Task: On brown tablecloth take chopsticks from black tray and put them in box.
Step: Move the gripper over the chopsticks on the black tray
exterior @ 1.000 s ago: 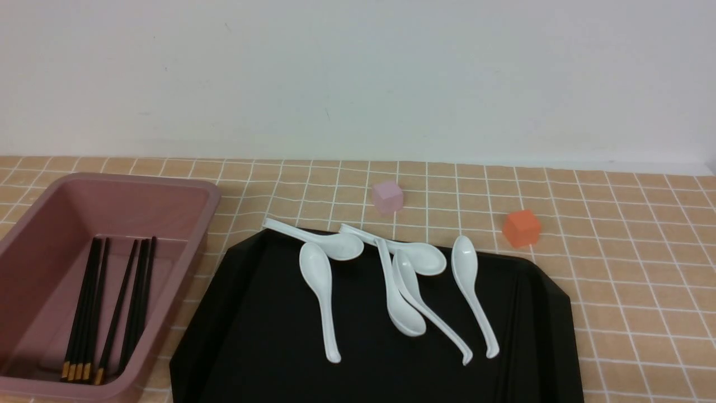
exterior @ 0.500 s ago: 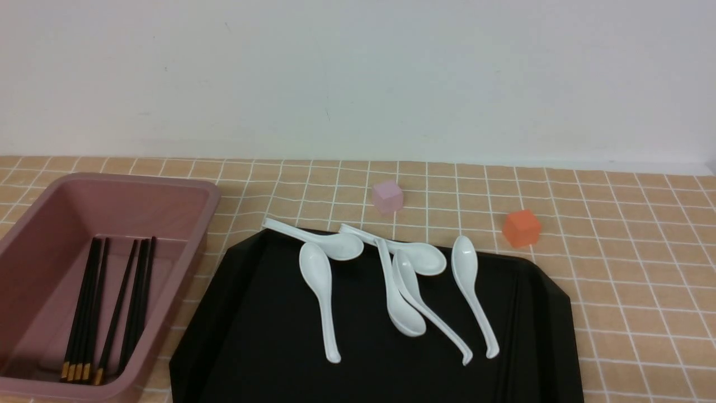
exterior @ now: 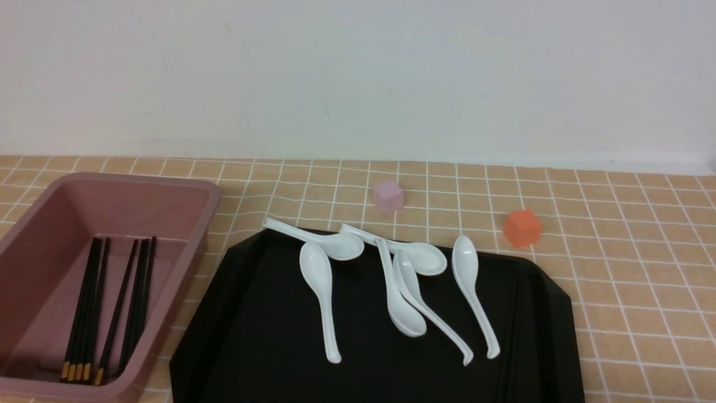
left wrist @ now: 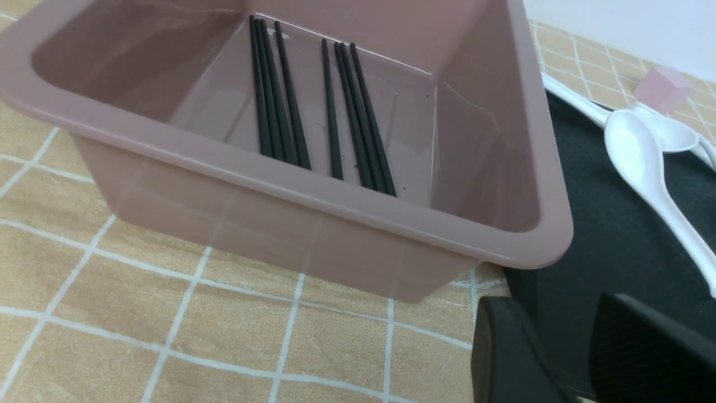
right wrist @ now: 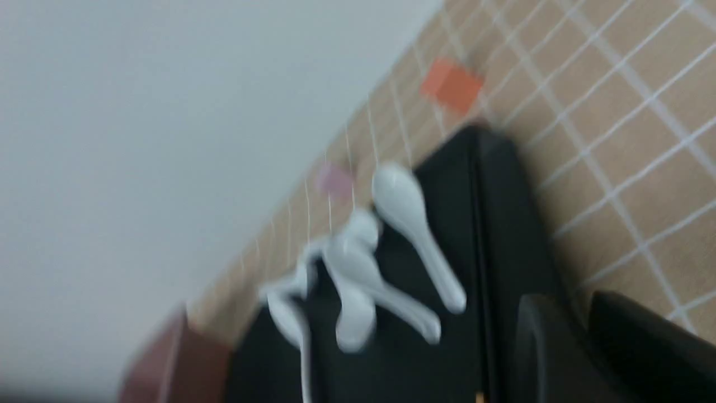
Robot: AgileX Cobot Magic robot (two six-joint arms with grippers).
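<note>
Lying in the box (exterior: 112, 180), chopsticks (exterior: 83, 308); only wrist views show both jaws, narrow, empty.

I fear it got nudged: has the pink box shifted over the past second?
No. In the front view the box keeps the same gap to the black tray, and its far corner meets the same white lines of the tablecloth.

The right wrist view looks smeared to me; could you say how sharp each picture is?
Right wrist view: motion-blurred, with the white spoons and orange cube smeared. Front view: sharp, evenly lit, only soft shadows. Left wrist view: sharp, with a faint sheen on the box wall.
</note>
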